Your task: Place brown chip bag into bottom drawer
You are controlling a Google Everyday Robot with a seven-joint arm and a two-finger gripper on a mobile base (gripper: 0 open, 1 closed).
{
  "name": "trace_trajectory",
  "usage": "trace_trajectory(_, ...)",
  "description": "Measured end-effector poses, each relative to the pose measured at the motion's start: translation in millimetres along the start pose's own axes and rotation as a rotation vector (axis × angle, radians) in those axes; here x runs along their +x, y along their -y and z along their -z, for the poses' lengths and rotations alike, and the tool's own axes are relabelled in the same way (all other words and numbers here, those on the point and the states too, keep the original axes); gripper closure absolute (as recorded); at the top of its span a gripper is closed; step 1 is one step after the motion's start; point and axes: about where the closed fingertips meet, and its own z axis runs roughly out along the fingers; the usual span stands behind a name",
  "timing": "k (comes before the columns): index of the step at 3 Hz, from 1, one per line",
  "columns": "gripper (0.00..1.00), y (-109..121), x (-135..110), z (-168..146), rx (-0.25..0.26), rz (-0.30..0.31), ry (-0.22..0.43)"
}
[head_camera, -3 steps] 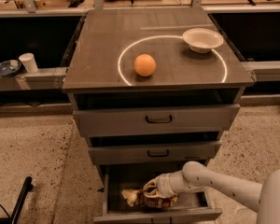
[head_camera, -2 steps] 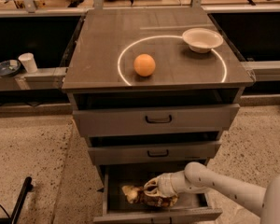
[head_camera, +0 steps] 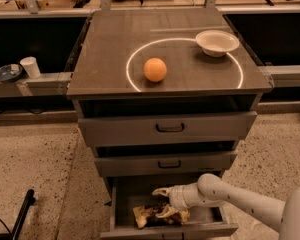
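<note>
A white cup (head_camera: pixel 30 66) sat off on the left ledge, and an orange (head_camera: pixel 155 69) was on the bench (head_camera: pixel 105 59). Down in the open bottom drawer (head_camera: pixel 134 193), the brown chip bag (head_camera: pixel 149 216) lay on the floor. The gripper (head_camera: pixel 163 202) was right over it, fingers spread apart, the lower one touching the bag. A white bowl (head_camera: pixel 217 42) sat back right.

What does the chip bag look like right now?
The chip bag is crumpled and shiny, dark brown with pale tan ends. It lies on the floor of the open bottom drawer, near its front. The gripper is just above it, fingers open, and the lower one seems to touch the bag.
</note>
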Motion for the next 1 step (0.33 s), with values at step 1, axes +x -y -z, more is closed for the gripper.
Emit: trace_trajectory(1, 0.0, 0.0, 0.0, 0.0, 0.0, 0.0, 0.0)
